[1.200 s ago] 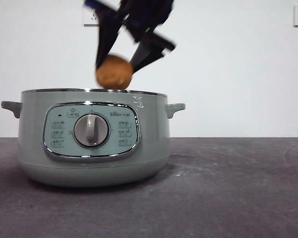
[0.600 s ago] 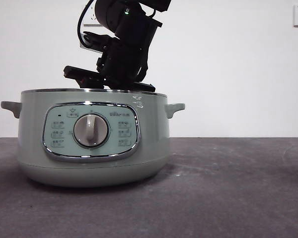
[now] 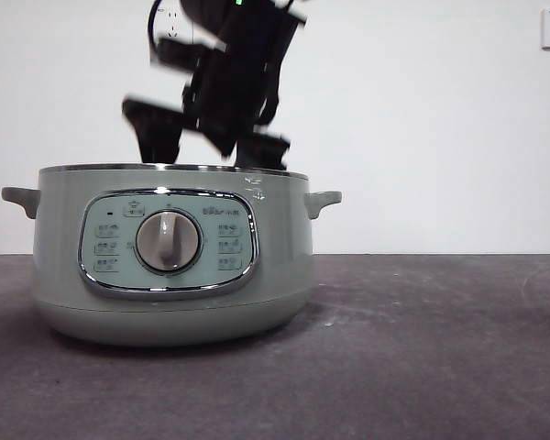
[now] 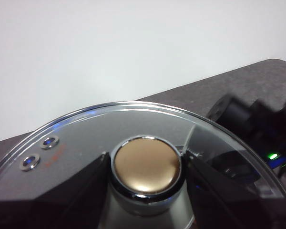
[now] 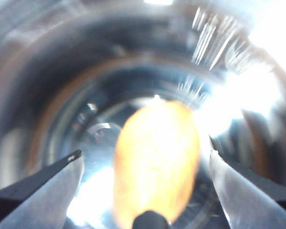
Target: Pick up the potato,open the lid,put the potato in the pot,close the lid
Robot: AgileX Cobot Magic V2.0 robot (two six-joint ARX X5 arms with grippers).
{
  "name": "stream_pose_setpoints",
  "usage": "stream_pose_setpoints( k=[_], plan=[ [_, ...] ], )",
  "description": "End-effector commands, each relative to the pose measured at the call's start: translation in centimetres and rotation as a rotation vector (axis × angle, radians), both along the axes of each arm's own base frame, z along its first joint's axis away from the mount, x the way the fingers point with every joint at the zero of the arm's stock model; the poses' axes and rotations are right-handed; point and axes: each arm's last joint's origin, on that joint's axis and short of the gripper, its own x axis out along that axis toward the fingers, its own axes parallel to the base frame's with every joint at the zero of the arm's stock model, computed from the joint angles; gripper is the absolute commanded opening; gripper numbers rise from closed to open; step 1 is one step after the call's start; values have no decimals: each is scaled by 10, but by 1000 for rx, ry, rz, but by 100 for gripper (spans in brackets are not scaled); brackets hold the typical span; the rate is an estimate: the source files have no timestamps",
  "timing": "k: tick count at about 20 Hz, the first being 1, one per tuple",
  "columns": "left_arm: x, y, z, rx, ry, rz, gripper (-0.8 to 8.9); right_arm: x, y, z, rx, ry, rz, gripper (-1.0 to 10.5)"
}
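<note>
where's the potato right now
The potato lies inside the pot, seen in the right wrist view between the open right gripper jaws, apart from both. In the front view the pot's wall hides it.

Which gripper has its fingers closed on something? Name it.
The left gripper: its fingers clamp the lid by its knob. The right gripper is open above the potato in the pot.

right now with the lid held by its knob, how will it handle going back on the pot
The lid is glass with a steel rim, so probably rigid but breakable if knocked on the pot. The left gripper clamps only the smooth round knob, so it might swing or slip.
</note>
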Motion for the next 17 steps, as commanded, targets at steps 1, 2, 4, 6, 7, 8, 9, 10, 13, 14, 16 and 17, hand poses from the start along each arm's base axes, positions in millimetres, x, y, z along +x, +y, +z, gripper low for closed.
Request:
stream_pose_setpoints(
  k=[1,2,4,6,7,8,9,10,13,14,16,17],
  plan=[
    [-6,3,12,-28,-82,3,-8,-11,-14,38,55,-48,-19,441],
    [-6,3,12,-29,-85,2,-8,-18,-23,55,68,-59,-26,441],
    [-1,1,12,-27,-79,1,-8,-32,-47,88,72,-94,-64,441],
    [8,-5,10,-16,-58,-2,-8,-48,-70,116,54,-156,-125,440],
    [14,-8,8,-9,-43,-6,-8,-55,-82,128,53,-180,-148,441],
    [21,-11,6,0,-24,-10,-8,-62,-91,139,63,-191,-155,441],
    [29,-16,2,9,2,-28,-8,-72,-102,151,78,-205,-160,440],
    [36,-21,-1,15,24,-44,-8,-80,-110,159,91,-215,-164,440],
    [66,-38,-14,39,102,-87,-8,-107,-136,185,128,-269,-196,440],
    [76,-44,-19,44,125,-105,-8,-114,-142,191,145,-277,-202,440],
    [97,-56,-31,55,174,-134,-8,-128,-156,202,158,-301,-221,440],
    [106,-62,-37,63,197,-142,-8,-133,-161,205,163,-305,-224,440]
  ],
)
